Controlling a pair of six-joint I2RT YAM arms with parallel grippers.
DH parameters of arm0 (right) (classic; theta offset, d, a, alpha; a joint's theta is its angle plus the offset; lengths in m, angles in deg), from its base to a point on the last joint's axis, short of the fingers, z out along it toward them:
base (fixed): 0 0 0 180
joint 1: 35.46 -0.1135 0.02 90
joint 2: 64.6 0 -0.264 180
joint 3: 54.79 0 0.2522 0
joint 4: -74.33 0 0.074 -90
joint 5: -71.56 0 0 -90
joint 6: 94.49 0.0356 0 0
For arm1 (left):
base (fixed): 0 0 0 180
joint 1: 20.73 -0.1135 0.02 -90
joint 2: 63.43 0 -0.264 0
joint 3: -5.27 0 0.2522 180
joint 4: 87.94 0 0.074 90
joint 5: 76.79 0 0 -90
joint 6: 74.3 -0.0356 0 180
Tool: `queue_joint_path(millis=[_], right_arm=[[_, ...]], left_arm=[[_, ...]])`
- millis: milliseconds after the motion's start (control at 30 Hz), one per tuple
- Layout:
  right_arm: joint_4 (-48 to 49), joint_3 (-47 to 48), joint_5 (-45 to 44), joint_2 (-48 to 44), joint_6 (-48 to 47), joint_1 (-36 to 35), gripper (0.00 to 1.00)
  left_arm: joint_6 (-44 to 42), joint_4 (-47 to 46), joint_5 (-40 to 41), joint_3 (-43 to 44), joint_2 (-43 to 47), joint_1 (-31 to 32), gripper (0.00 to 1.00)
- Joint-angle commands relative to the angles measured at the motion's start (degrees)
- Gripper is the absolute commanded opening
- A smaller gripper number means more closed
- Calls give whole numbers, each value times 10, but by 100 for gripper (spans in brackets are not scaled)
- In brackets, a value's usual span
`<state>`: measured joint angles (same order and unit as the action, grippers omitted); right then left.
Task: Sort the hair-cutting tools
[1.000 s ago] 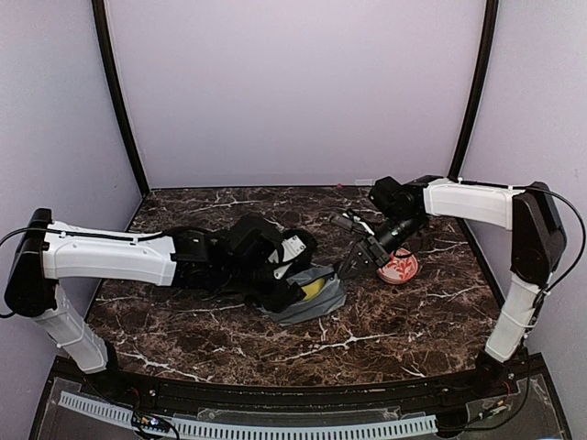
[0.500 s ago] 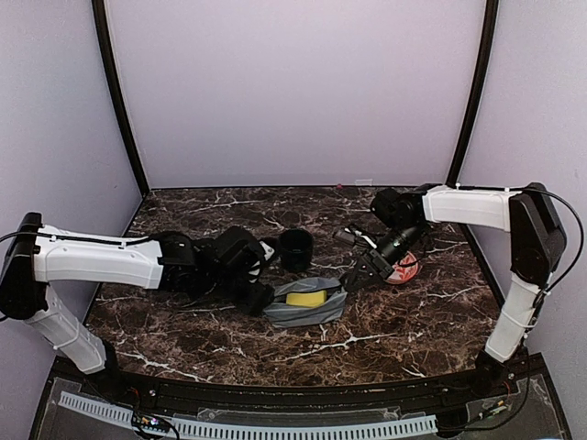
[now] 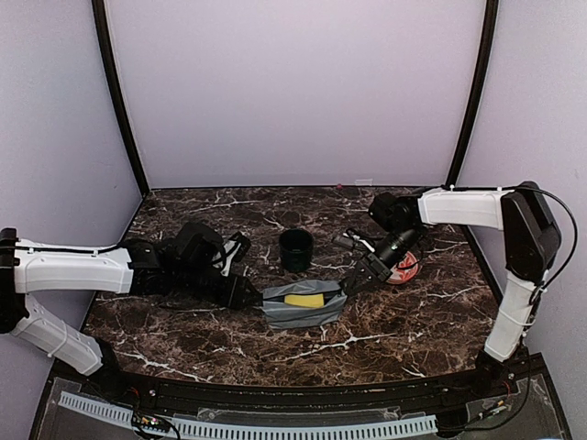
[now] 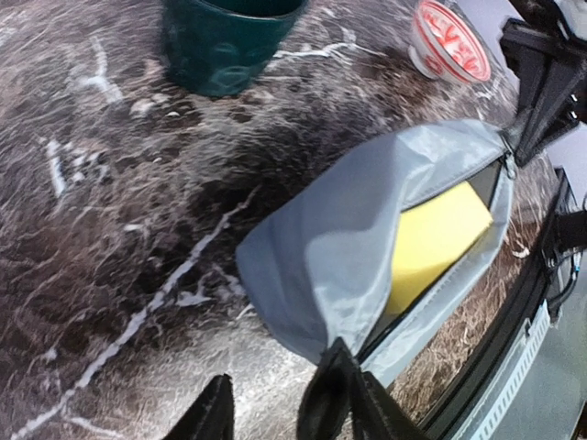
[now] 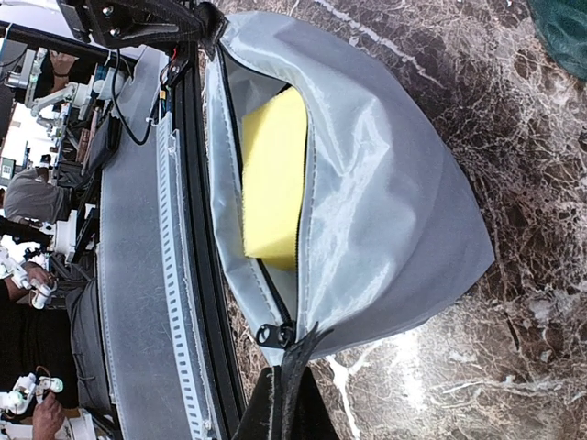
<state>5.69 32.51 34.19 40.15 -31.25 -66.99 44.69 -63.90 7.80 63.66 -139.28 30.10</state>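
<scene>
From the top view, the grey fabric zip pouch (image 3: 303, 317) lies on the dark marble table (image 3: 385, 335), with a yellow block (image 3: 304, 300) showing in its open mouth. My left gripper (image 3: 246, 293) is at the pouch's left end and my right gripper (image 3: 353, 280) is at its right end. A dark green cup (image 3: 296, 249) stands just behind the pouch. A round red-and-white plate (image 3: 404, 269) sits beyond the pouch's right end.

From the left wrist, the jaws stand apart with the pouch's black end tab between them. One finger (image 4: 332, 394) meets the pouch's near corner, though I cannot tell whether anything is gripped.

From the right wrist, the jaws are closed — pinching the black tab (image 5: 298, 348) beside the zipper pull (image 5: 269, 335) at the pouch's end.

Where the hair-cutting tools are — I cannot tell from any view.
</scene>
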Motion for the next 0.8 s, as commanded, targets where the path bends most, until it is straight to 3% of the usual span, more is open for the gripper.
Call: queue_joint_path(millis=[0,133,300,433,767], right_arm=[[7,11,9,4,-5,2,0],[0,14,16,4,-13,6,0],[-30,21,109,0,-43,77,0],[-22,12,124,3,-36,122,0],[-1,0,127,-7,-8,69,0]], left_arm=[[10,-41,-71,-5,-18,-9,37],[5,-47,-108,0,-21,-15,1],[2,-31,-44,-34,58,-22,0],[19,-42,-18,-94,129,-37,0],[18,7,-37,-73,136,-39,0]])
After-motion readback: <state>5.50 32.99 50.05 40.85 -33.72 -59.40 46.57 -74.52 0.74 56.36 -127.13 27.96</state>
